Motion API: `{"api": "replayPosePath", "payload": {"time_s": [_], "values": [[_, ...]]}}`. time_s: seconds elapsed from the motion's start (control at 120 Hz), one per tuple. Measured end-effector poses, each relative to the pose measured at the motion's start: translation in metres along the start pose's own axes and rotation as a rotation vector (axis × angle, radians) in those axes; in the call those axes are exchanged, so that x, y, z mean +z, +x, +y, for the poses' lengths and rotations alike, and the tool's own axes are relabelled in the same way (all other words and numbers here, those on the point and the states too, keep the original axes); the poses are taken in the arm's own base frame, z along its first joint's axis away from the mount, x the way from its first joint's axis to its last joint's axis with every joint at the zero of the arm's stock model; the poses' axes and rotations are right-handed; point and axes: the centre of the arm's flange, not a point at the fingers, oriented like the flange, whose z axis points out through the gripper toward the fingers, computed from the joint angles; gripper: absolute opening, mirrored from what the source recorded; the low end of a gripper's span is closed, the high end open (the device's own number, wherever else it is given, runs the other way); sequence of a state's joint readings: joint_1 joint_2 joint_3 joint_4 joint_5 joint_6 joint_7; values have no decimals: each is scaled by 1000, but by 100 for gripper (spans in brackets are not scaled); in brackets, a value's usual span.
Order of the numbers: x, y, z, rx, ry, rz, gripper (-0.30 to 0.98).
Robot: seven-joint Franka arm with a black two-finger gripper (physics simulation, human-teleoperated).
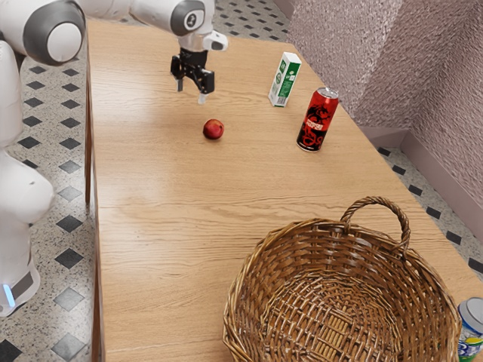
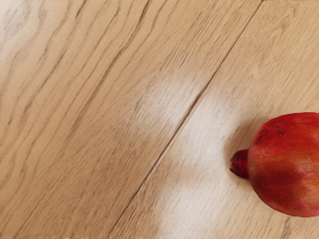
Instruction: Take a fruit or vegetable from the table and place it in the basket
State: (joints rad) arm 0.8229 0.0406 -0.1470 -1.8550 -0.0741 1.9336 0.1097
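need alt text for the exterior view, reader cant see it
An open black gripper hovers over a wooden table near a pomegranate. A wicker basket sits in the foreground, with a carton, a red can and another can toward the exterior view's right.

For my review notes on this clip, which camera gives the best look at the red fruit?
The wrist view: there the red fruit is large, its stubby crown clear, though one side is cut off. The exterior view has it whole but small, on the table.
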Motion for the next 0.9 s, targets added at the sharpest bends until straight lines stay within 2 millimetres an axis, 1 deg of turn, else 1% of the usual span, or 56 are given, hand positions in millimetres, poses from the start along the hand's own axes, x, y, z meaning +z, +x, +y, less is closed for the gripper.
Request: {"api": "replayPosePath", "payload": {"time_s": [0.042,0.083,0.233,0.275,0.308,0.375,0.492,0.55,0.6,0.75,0.9], "values": [[3,1,2,4,2,-4,69],[6,2,10,21,2,-10,69],[12,3,74,136,-3,-20,69],[12,3,86,158,-4,-20,69],[13,4,92,168,-5,-22,69],[15,5,90,168,-5,-24,69],[17,7,68,133,-4,-26,69],[20,8,62,124,-4,-31,69],[24,9,64,128,-4,-38,69],[32,10,79,155,-6,-50,69],[42,12,81,160,-7,-62,69]]}}
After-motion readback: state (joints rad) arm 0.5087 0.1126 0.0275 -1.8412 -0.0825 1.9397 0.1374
